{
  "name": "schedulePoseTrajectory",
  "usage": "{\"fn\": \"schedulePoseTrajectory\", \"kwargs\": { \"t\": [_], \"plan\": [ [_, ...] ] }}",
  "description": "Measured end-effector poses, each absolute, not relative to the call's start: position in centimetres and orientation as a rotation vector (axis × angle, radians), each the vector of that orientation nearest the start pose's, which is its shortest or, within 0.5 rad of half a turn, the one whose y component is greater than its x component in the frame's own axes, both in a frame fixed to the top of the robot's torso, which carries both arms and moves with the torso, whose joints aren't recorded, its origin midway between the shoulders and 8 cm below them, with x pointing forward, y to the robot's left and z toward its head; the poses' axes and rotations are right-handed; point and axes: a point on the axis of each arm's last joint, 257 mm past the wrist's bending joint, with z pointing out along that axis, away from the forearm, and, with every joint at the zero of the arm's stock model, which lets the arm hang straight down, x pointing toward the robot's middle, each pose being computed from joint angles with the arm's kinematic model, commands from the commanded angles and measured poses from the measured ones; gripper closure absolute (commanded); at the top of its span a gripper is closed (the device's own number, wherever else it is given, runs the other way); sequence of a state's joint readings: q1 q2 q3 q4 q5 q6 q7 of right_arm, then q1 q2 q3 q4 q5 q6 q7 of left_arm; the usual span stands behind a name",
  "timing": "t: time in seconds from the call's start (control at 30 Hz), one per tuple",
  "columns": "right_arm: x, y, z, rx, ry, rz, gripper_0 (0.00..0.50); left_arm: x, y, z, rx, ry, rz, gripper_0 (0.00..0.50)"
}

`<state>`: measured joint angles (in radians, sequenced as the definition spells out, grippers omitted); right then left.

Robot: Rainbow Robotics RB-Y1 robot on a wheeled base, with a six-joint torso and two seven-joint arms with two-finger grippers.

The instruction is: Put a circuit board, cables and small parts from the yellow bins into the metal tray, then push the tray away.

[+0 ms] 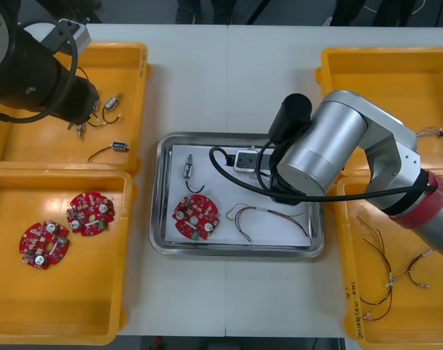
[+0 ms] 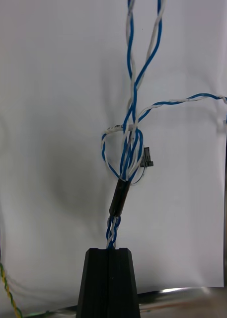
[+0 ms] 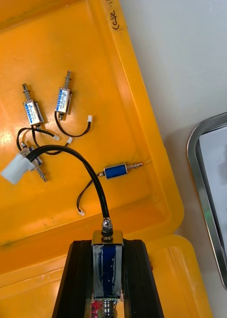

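Observation:
My right gripper (image 2: 109,254) is shut on a twisted blue and white cable (image 2: 132,144), which trails away from the fingertips over the white inside of the metal tray (image 1: 159,219). A red circuit board (image 1: 195,216), a small metal part (image 1: 188,172) and a thin red and white cable (image 1: 268,215) lie in the tray. My left gripper (image 3: 107,246) hangs over the far left yellow bin (image 3: 143,164), shut on a blue-bodied small metal part (image 3: 107,261). That part's black lead (image 3: 88,169) ends in a white plug.
Several small metal parts (image 3: 63,102) lie loose in the far left bin. The near left bin (image 1: 60,306) holds red boards (image 1: 44,244). Thin cables (image 1: 385,284) lie in the near right bin, behind which stands the far right bin (image 1: 382,65). The tray's rim (image 3: 205,164) lies beside the left bin.

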<state>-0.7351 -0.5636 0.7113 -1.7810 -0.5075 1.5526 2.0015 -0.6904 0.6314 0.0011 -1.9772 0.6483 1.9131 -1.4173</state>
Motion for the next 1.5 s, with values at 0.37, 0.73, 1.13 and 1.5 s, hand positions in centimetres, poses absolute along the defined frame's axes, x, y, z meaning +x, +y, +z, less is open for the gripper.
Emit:
{"fn": "schedulePoseTrajectory", "kwargs": {
  "t": [0.37,0.73,1.13,1.5],
  "plan": [
    [48.9,-12.1,-25.4,-1.742,2.055,-0.460,0.102,49.2,25.2,-8.2,0.402,2.471,0.069,0.498],
    [48.8,-12.8,-25.4,-1.743,2.076,-0.481,0.000,49.2,25.2,-8.2,0.404,2.471,0.067,0.498],
    [48.2,-12.8,-24.7,-1.754,2.076,-0.489,0.000,49.2,25.1,-8.2,0.406,2.472,0.065,0.499],
    [46.5,-14.4,-22.1,-1.742,2.150,-0.520,0.000,49.1,25.1,-8.2,0.408,2.472,0.062,0.497]
  ]
}}
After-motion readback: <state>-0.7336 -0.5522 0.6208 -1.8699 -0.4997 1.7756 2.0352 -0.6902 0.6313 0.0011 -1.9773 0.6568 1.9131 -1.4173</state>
